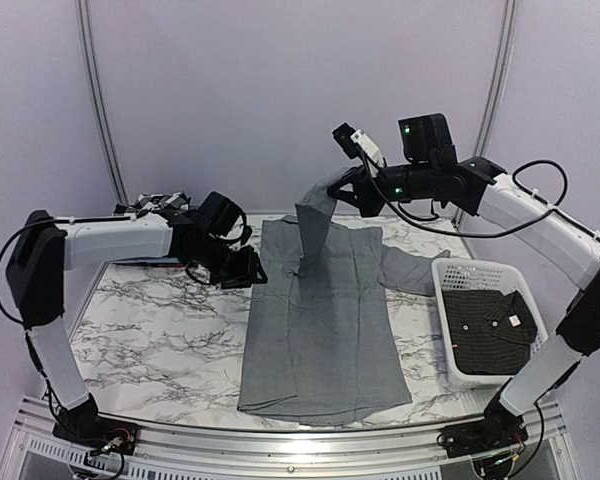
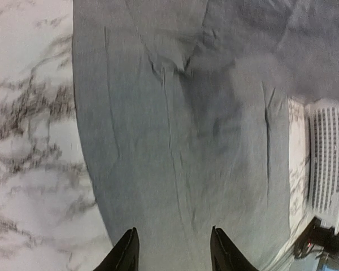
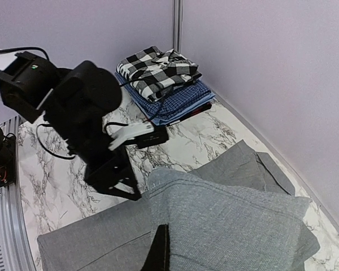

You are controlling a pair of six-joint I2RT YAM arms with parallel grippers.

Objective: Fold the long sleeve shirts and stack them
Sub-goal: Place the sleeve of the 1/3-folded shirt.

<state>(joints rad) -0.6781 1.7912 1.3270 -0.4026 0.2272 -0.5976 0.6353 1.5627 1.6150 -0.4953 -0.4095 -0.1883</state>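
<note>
A plain grey shirt (image 1: 320, 320) lies flat in the middle of the table. My right gripper (image 1: 338, 186) is shut on a fold of it, a sleeve or shoulder part, and holds it up above the collar end. In the right wrist view the grey cloth (image 3: 231, 220) drapes over the jaws and only one finger (image 3: 161, 251) shows. My left gripper (image 1: 250, 272) is open and empty at the shirt's left edge. It hovers over the grey cloth (image 2: 186, 141) in the left wrist view (image 2: 172, 254). A folded checked shirt (image 3: 158, 70) lies on a folded blue one (image 3: 178, 104).
The folded stack (image 1: 160, 201) sits at the back left corner behind the left arm. A white slatted basket (image 1: 448, 268) at the right holds a dark charcoal shirt (image 1: 490, 325). The basket (image 2: 327, 164) also shows in the left wrist view. A wall runs close behind the table.
</note>
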